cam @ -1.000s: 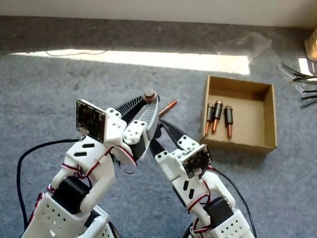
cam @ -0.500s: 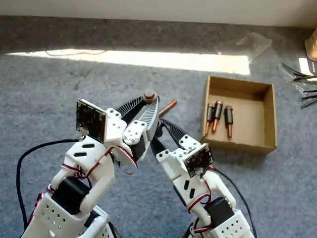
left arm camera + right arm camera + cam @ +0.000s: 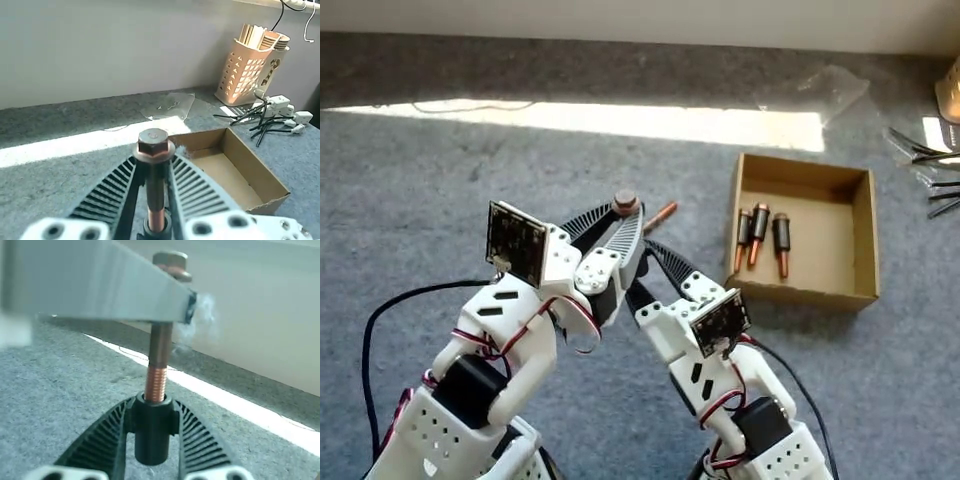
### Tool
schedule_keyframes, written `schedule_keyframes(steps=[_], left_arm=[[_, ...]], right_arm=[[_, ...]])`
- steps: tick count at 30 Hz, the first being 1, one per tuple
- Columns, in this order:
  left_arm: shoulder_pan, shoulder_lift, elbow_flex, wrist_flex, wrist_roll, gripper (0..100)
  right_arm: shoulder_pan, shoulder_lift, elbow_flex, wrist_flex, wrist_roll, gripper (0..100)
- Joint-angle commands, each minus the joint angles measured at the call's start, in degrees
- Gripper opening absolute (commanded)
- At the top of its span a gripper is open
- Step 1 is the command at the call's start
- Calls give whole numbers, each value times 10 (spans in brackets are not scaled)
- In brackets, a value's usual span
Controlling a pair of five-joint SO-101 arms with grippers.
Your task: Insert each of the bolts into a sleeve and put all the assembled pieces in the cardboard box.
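Observation:
My left gripper (image 3: 618,222) is shut on a copper bolt (image 3: 624,202) and holds it upright, head up. In the left wrist view the bolt (image 3: 155,170) runs between the fingers down to a black sleeve (image 3: 156,231). My right gripper (image 3: 151,410) is shut on that black sleeve (image 3: 151,429), and the bolt's threaded end (image 3: 156,382) sits in the sleeve's mouth. In the high view the right gripper (image 3: 640,262) is just below the left one. The cardboard box (image 3: 860,225) at the right holds three assembled pieces (image 3: 760,235). A loose bolt (image 3: 660,214) lies on the carpet beside the grippers.
Grey carpet covers the floor, with a bright sunlit strip (image 3: 620,120) at the back. A clear plastic bag (image 3: 830,88) lies behind the box. Black ties (image 3: 920,150) are at the far right, and a perforated holder (image 3: 252,65) and white plugs (image 3: 285,106) stand near the wall.
The left arm has shifted a little down, bringing the bolt lower toward the sleeve. The right arm has hardly moved.

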Motion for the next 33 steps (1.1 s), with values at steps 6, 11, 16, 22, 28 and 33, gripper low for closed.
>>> schedule_keyframes(steps=[6, 11, 16, 22, 28, 33], left_arm=[[12, -9, 7, 0, -14, 6], [7, -10, 65, -4, -14, 6], [12, -47, 78, 1, -14, 6], [11, -163, 138, -4, -14, 11], [12, -214, 163, -4, -109, 11], [12, -214, 164, -4, -149, 11]], right_arm=[[7, -4, 84, -1, -5, 5], [6, -4, 85, -1, -4, 5], [7, -4, 84, -1, -4, 5], [7, -4, 84, -1, -4, 5], [7, -4, 84, -1, -4, 5], [7, -4, 84, -1, -4, 5]])
